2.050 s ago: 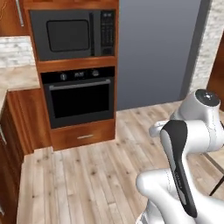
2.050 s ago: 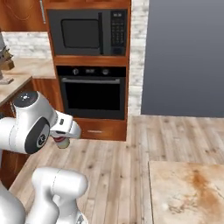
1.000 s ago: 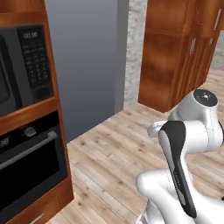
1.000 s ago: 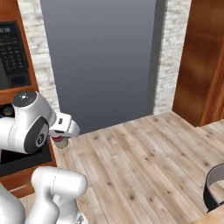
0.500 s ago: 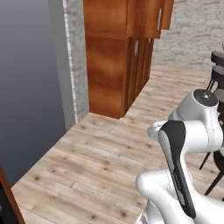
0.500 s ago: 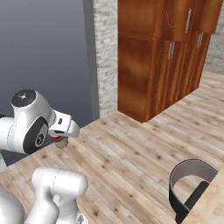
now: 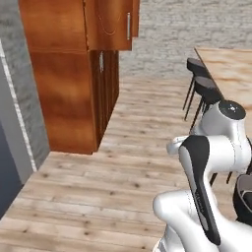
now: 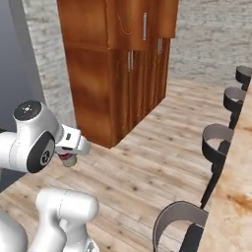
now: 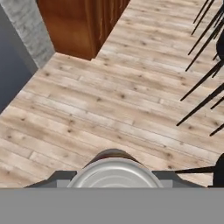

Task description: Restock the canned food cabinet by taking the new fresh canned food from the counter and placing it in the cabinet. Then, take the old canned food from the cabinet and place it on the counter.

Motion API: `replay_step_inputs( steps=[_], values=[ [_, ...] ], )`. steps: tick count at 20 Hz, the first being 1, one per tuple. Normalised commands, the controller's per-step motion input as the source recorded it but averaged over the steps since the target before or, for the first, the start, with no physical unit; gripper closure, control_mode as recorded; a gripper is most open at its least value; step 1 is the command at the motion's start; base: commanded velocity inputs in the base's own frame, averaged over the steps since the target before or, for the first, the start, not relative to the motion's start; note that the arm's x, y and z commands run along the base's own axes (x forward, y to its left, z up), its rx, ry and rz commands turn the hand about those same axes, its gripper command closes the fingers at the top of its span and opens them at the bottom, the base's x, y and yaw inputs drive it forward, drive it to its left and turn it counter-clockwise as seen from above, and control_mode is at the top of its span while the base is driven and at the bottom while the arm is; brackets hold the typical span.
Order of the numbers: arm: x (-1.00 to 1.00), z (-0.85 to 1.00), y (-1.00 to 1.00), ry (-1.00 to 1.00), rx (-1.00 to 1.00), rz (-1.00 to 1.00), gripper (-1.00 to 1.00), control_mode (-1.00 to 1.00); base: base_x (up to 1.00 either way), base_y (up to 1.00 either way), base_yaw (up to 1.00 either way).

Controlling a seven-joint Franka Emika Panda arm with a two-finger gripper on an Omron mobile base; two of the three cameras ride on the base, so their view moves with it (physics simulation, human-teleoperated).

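Red can (image 8: pixel 68 159) w/ grey top is clamped in gripper (image 8: pixel 69 156); upper cabinet (image 8: pixel 118 64) doors open, placement on counter (image 7: pixel 231 74) judged still pending.

No text, label, brand, number or sign could be read on anything in these views. The can (image 9: pixel 113 173) in the gripper (image 8: pixel 69 158) showed a plain grey metal top in the hand view, and in the right base view its red side was too small to make out any print. The wood cabinet doors (image 8: pixel 129 29) bore carved lines and silver handles, with no lettering on them.
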Motion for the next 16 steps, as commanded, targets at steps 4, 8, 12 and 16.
replay_step_inputs(
  steps=[4,8,12,16],
  values=[
    [0.00,0.00,0.00,0.00,0.00,0.00,1.00,1.00,1.00,0.23,-0.43],
    [0.00,0.00,0.00,0.00,0.00,0.00,1.00,1.00,1.00,0.28,-0.46],
    [0.00,0.00,0.00,0.00,0.00,0.00,1.00,1.00,1.00,0.33,-0.38],
    [0.00,0.00,0.00,0.00,0.00,0.00,1.00,1.00,1.00,0.32,-0.27]
  ],
)
